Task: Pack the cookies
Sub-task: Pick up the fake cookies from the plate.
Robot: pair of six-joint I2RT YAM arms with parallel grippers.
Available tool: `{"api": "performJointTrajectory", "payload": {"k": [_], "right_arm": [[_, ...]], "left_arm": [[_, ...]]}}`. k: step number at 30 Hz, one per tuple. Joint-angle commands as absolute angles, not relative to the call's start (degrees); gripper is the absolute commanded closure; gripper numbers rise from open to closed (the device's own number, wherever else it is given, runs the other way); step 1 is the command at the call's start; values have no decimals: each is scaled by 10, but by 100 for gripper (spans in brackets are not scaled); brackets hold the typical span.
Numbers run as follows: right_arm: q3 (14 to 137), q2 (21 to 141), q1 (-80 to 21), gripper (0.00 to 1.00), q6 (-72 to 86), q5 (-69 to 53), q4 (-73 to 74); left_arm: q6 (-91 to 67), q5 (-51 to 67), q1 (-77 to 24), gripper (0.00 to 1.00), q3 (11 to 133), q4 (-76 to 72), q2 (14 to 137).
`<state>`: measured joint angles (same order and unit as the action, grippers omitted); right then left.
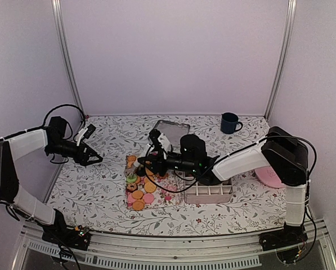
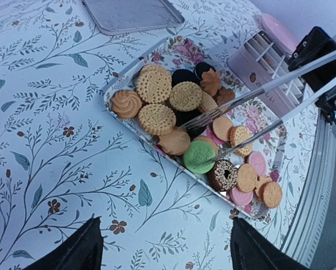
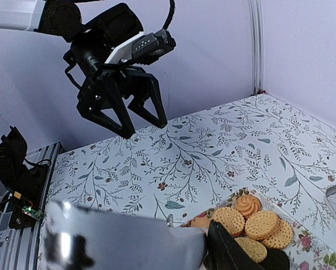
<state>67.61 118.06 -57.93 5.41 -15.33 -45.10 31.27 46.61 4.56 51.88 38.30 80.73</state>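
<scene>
The cookies point(image 2: 156, 119) lie in a heap on a floral tray point(image 2: 108, 97): mostly golden rounds, with some dark, pink and one green. In the top view the cookies point(image 1: 140, 185) sit mid-table on that tray point(image 1: 169, 190). My right gripper point(image 1: 159, 163) hangs over the tray, shut on metal tongs point(image 2: 258, 91) whose two tips reach down among the cookies by the green one. Whether the tips pinch a cookie I cannot tell. The right wrist view shows the blurred tongs point(image 3: 122, 242) beside one black finger point(image 3: 229, 247) and the cookies point(image 3: 261, 224). My left gripper point(image 1: 93, 158) point(image 2: 165, 253) point(image 3: 145, 128) hovers open and empty left of the tray.
A pale compartment box point(image 1: 209, 192) point(image 2: 269, 62) stands right of the tray. A flat metal tray point(image 1: 169, 130) point(image 2: 128, 14) lies behind it. A dark blue mug point(image 1: 231, 122) stands at the back right, and a pink plate point(image 1: 267, 175) point(image 2: 277, 31) lies under the right arm.
</scene>
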Motion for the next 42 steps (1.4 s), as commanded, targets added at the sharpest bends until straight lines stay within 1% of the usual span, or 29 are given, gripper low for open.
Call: {"api": "performJointTrajectory", "payload": {"k": [1, 10, 20, 26, 29, 30, 35, 42], "right_arm": [[648, 1147, -594, 55, 79, -173, -448], [629, 1132, -598, 54, 89, -179, -440], [674, 1137, -598, 69, 47, -143, -384], [688, 1133, -598, 76, 14, -124, -365], [689, 1129, -598, 77, 6, -117, -364], [710, 1127, -598, 77, 6, -114, -365], [737, 1114, -592, 78, -14, -103, -372], [720, 1071, -581, 78, -21, -88, -380]], "left_arm": [[312, 479, 50, 22, 533, 387, 815], [311, 483, 50, 23, 536, 391, 816], [308, 485, 50, 24, 535, 391, 818], [309, 486, 50, 24, 534, 391, 820], [307, 488, 50, 24, 535, 391, 825], [306, 489, 50, 24, 535, 391, 826], [306, 489, 50, 24, 538, 390, 826], [306, 484, 50, 24, 541, 390, 825]]}}
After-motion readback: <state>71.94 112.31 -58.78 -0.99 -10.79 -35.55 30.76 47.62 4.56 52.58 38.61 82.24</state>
